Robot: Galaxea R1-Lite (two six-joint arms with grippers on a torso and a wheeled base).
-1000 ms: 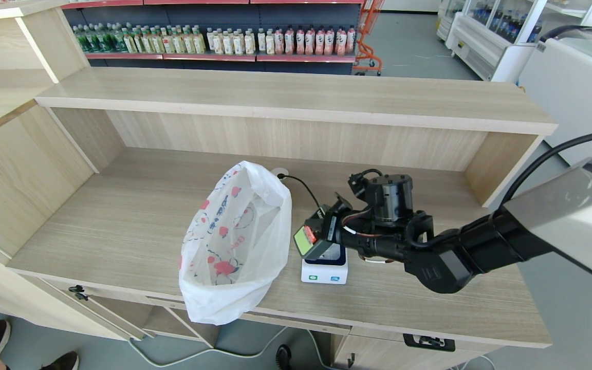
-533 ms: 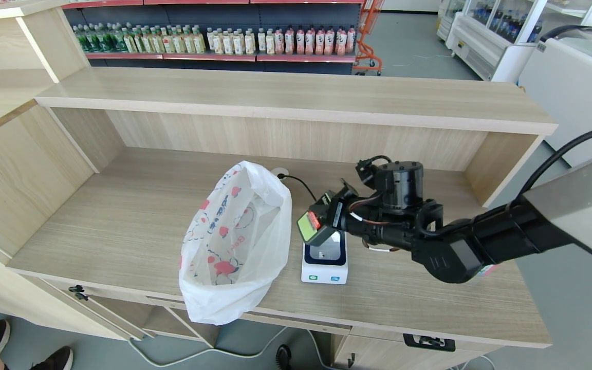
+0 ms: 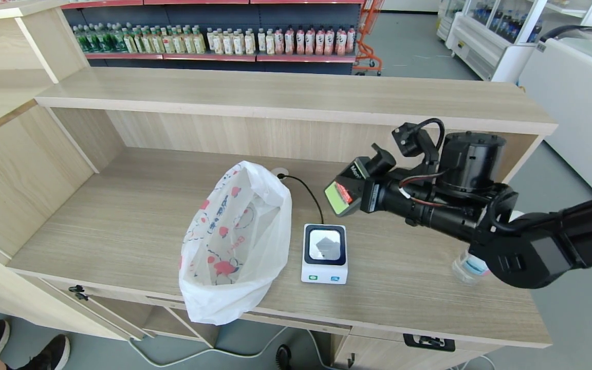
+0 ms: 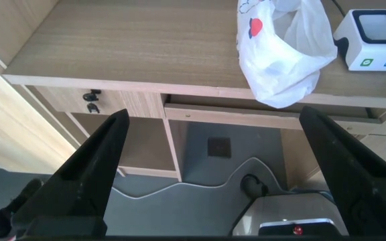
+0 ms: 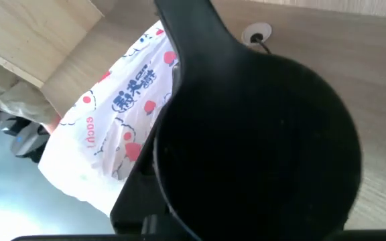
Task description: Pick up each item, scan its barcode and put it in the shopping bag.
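Observation:
My right gripper (image 3: 358, 191) is shut on a small dark container (image 3: 344, 192) with a green and red label, held in the air behind and to the right of the white barcode scanner (image 3: 324, 253). In the right wrist view the container (image 5: 260, 147) is a dark round shape in front of the shopping bag (image 5: 119, 127). The white shopping bag (image 3: 234, 241) with red prints stands open just left of the scanner. My left gripper (image 4: 214, 117) hangs open in front of the counter's front edge, with the bag (image 4: 283, 47) and scanner (image 4: 374, 37) beyond it.
A clear bottle (image 3: 464, 267) stands on the counter at the right, partly hidden under my right arm. The scanner's black cable (image 3: 303, 187) runs back to a hole in the counter (image 3: 279, 172). A raised wooden ledge (image 3: 296, 97) borders the back.
My right arm has lifted the container from just over the scanner up and to the right, uncovering the scanner's window and the clear bottle. The bag has not moved.

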